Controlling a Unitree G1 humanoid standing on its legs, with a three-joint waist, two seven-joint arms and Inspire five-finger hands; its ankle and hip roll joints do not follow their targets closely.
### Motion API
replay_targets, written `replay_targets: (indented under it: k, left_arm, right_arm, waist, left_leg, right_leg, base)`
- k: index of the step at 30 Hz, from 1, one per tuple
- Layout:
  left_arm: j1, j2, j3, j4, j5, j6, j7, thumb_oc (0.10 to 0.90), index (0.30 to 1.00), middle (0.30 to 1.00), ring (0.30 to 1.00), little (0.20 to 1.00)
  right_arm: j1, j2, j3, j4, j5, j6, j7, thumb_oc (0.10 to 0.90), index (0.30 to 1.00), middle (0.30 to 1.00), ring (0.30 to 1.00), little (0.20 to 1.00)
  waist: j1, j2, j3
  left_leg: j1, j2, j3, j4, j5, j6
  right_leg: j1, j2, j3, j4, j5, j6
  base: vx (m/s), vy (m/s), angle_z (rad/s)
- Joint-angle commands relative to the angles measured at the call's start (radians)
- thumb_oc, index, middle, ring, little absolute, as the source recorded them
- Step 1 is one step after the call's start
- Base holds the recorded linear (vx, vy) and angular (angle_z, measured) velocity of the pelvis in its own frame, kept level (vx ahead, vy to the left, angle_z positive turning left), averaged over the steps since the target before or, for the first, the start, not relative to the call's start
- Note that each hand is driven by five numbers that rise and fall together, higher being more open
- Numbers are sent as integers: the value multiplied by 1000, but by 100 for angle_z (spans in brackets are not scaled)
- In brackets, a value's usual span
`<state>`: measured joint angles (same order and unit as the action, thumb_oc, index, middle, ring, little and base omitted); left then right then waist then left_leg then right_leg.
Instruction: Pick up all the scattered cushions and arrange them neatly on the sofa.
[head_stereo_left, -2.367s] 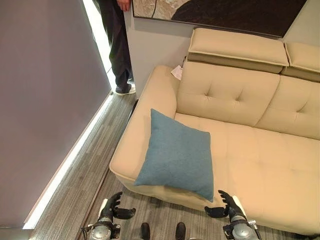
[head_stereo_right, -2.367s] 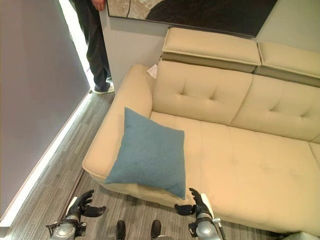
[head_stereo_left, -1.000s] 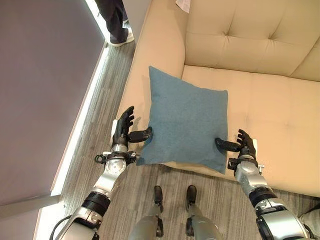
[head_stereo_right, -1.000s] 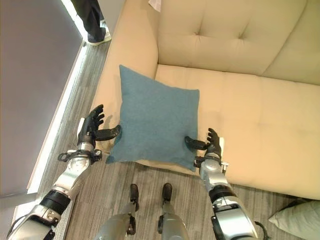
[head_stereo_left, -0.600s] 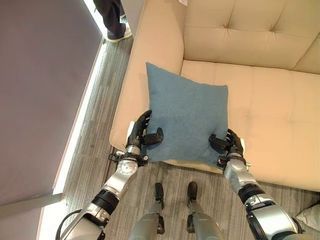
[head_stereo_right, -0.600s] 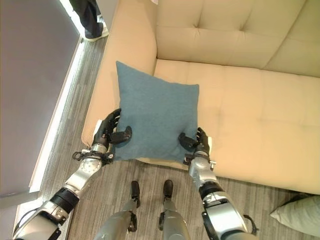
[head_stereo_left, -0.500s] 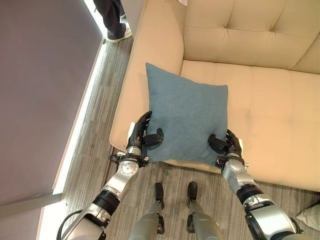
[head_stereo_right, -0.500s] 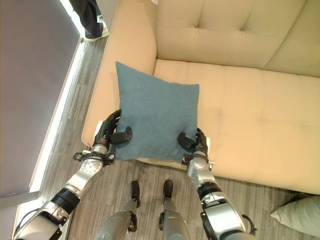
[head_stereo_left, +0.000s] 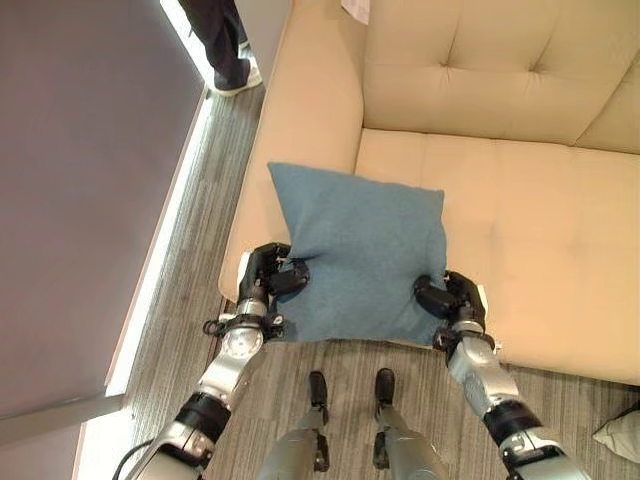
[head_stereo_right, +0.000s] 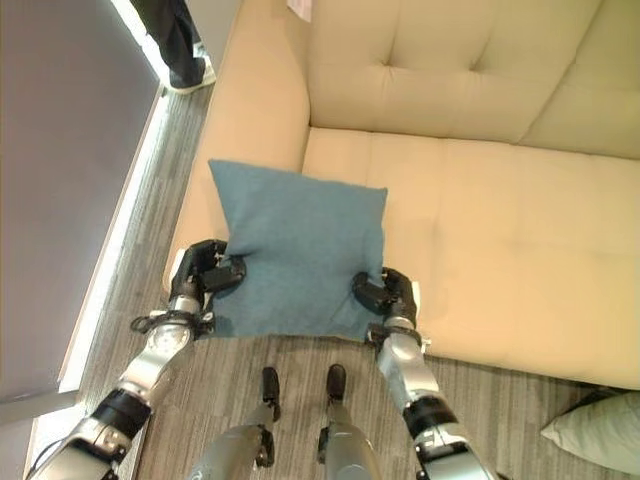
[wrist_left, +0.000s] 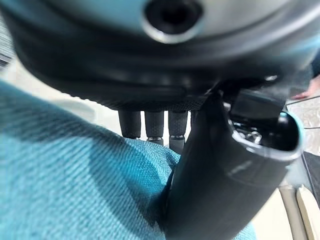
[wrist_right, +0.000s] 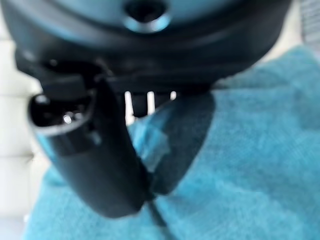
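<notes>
Left eye view shows the square teal fabric cushion (head_stereo_left: 358, 250) now pinched at both near corners – left hand (head_stereo_left: 268, 281) and right hand (head_stereo_left: 448, 300) each clamped on an edge. Half a second ago it lay flat on the beige tufted leather sofa (head_stereo_left: 520, 230); now its near edge is raised – looks like the lift has started

A square blue fabric cushion (head_stereo_left: 360, 250) is being borne on the front edge of the tufted beige leather sofa (head_stereo_left: 520, 210).
</notes>
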<state>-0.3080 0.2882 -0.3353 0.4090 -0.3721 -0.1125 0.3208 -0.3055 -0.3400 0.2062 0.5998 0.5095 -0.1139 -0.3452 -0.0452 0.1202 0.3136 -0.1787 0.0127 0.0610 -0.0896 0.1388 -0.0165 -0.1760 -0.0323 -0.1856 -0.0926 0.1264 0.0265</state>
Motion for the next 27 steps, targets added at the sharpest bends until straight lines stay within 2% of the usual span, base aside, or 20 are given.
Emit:
replay_targets:
  k: [1, 6, 9, 13, 15, 16, 19, 20, 23, 26, 27]
  left_arm:
    - [-1, -30, -35, -122, 19, -60, -55, 400, 300, 300, 300, 300]
    - [86, -18, -13, -203, 28, -54, -67, 400, 300, 300, 300, 300]
    - [153, 6, 18, -267, 51, -57, -67, 400, 300, 300, 300, 300]
    - [206, 15, 43, -317, 42, -62, -67, 400, 300, 300, 300, 300]
    - [229, 17, 50, -342, 32, -68, -69, 400, 300, 300, 300, 300]
    - [239, 17, 54, -360, 27, -71, -70, 400, 300, 300, 300, 300]
    - [241, 19, 56, -372, 22, -80, -68, 400, 300, 300, 300, 300]
    - [236, 23, 54, -389, 23, -84, -69, 400, 300, 300, 300, 300]
    - [247, 31, 50, -432, 26, -87, -77, 400, 300, 300, 300, 300]
    - [259, 45, 48, -445, 36, -77, -85, 400, 300, 300, 300, 300]
    - [266, 50, 47, -443, 42, -76, -100, 400, 300, 300, 300, 300]
  right_arm:
    - [-45, 61, 13, -204, -79, -107, 90, 400, 300, 300, 300, 300]
    - [77, 39, -11, -362, -156, -106, 105, 400, 300, 300, 300, 300]
    - [148, 18, -33, -478, -248, -118, 99, 400, 300, 300, 300, 300]
    - [203, -6, -52, -570, -298, -122, 105, 400, 300, 300, 300, 300]
    - [237, -22, -63, -619, -324, -130, 109, 400, 300, 300, 300, 300]
    - [254, -42, -77, -652, -340, -134, 108, 400, 300, 300, 300, 300]
    - [263, -45, -76, -668, -339, -134, 110, 400, 300, 300, 300, 300]
    - [266, -46, -74, -679, -337, -136, 112, 400, 300, 300, 300, 300]
    - [278, -52, -75, -703, -333, -136, 123, 400, 300, 300, 300, 300]
    - [288, -50, -79, -703, -328, -131, 128, 400, 300, 300, 300, 300]
    - [295, -48, -83, -710, -336, -130, 135, 400, 300, 300, 300, 300]
  waist:
    - [-9, -54, -86]
    - [-29, -64, -114]
    - [-49, -66, -139]
    - [-59, -72, -151]
    - [-65, -82, -142]
    - [-71, -97, -132]
    - [-71, -105, -124]
    - [-66, -110, -117]
    - [-53, -122, -124]
    - [-40, -124, -137]
    - [-42, -122, -152]
  left_leg:
    - [50, -15, 32, 2, -113, -39]
    - [108, -3, 38, 2, -127, -37]
    - [146, 10, 36, 2, -138, -35]
    - [199, 22, 46, 2, -144, -31]
    - [194, 30, 53, 81, -168, -30]
    - [172, 34, 53, 160, -186, -30]
    - [154, 34, 30, 224, -191, -30]
    - [135, 25, 3, 254, -177, -33]
    - [78, -49, -90, 266, -217, -22]
    - [36, -90, -108, 234, -201, -14]
    - [56, -84, -114, 204, -203, -7]
  right_leg:
    - [75, -26, 22, 5, -135, 79]
    - [132, -16, 29, 5, -155, 74]
    - [164, 0, 61, 5, -167, 61]
    - [194, 13, 91, 15, -183, 49]
    - [203, 15, 100, 37, -199, 38]
    - [210, 12, 107, 58, -206, 28]
    - [211, 13, 122, 75, -206, 20]
    - [209, 14, 129, 79, -203, 18]
    - [199, 16, 149, 75, -199, 21]
    - [199, 23, 169, 76, -197, 30]
    - [200, 31, 188, 92, -211, 32]
  base:
    - [0, 0, 0]
    - [16, -45, -8]
    - [-1, -66, -14]
    - [34, -48, -26]
    - [-17, -84, -26]
    - [-40, -76, -22]
    - [-16, -33, -20]
    - [-42, -20, -38]
    - [23, -12, -30]
    - [118, 64, -26]
    - [127, 90, -43]
